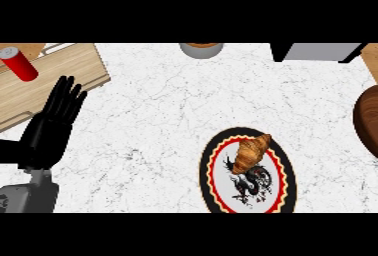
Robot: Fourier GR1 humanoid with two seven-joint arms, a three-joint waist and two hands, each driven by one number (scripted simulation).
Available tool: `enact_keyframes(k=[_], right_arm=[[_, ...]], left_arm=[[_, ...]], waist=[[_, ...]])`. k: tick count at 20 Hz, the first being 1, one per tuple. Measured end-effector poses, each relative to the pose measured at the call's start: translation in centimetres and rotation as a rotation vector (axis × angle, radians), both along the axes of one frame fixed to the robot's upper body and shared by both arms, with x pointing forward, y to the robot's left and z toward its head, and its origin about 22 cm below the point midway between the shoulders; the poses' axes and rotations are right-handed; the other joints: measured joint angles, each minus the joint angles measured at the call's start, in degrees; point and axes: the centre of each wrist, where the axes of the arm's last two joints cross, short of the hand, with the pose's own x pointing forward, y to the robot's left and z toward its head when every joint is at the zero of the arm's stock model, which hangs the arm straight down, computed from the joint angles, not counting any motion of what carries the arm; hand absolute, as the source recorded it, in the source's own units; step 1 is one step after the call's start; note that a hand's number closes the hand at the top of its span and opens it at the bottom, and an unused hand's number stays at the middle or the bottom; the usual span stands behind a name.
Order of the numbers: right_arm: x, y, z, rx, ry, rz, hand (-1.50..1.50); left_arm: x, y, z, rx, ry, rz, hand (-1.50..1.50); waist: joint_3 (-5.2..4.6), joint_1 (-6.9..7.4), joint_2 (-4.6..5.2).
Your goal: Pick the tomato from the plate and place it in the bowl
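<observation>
A patterned plate [212,172] lies at the near edge of the white marble bench [162,115], with a croissant [251,152] on its upper half; no tomato shows on it. At the near left, the left hand [50,127] rests open with straight fingers pointing away, holding nothing. A brown bowl [367,122] sits at the right edge. Farther back left, a red can [18,64] stands on a wooden board [52,82]. A grey cup [201,49] sits at the far edge.
</observation>
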Motion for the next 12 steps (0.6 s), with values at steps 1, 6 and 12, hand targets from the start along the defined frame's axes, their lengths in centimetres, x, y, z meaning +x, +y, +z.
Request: enact_keyframes(k=[1,6,12], right_arm=[[0.6,0.1,-0.6,0.013,0.002,-0.001,1.50],[4.1,1.0,-2.7,0.046,0.011,-0.016,1.50],[7.5,2.3,-4.8,-0.005,0.074,-0.027,1.50]], left_arm=[[-0.1,-0.1,0.2,0.003,-0.002,-0.002,0.00],[0.1,-0.7,0.5,-0.001,-0.010,-0.021,0.00],[0.5,-1.0,1.2,-0.002,-0.014,-0.033,0.00]], waist=[[0.00,0.13,-0.01],[0.04,1.06,0.18],[0.09,1.90,0.49]])
